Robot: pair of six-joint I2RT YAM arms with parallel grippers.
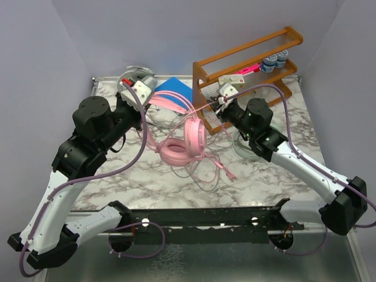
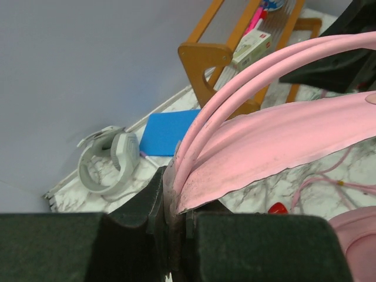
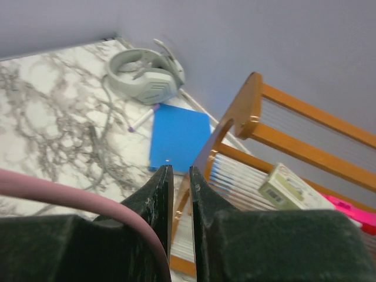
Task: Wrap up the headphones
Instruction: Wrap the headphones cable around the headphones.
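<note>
The left end effector [image 2: 176,205] is clamped on the headband of the pink headphones [image 1: 194,136], holding it raised just left of the rack [image 1: 247,67], probably to steady it for winding. The cable [image 1: 205,170] runs up from the headphones to the right end effector. The right end effector [image 3: 179,175], at the rack's front, has its fingers slightly apart with the cable between them.

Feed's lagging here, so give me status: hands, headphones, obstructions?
Left hand shut on headband of pink headphones. Right hand slightly open, pink cable in it. Pink cable raised to right hand. Wooden rack close by right hand.
</note>
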